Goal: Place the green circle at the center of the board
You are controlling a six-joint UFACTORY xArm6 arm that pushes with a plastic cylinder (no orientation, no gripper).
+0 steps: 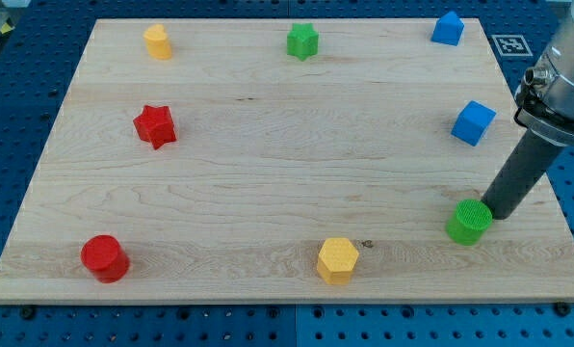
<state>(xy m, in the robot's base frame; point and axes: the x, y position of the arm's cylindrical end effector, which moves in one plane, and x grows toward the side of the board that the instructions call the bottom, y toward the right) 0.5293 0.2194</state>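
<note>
The green circle (pixel 469 222) stands near the board's lower right corner, far from the board's middle. My tip (pixel 497 213) rests on the board right beside it, on its right side and a little above, touching or nearly touching it. The dark rod rises from there to the view's upper right.
On the wooden board (pixel 268 145): a blue cube (pixel 473 122) above the green circle, a blue block (pixel 447 29) at top right, a green star (pixel 302 41), a yellow block (pixel 157 41), a red star (pixel 155 126), a red circle (pixel 105 258), a yellow hexagon (pixel 337 259).
</note>
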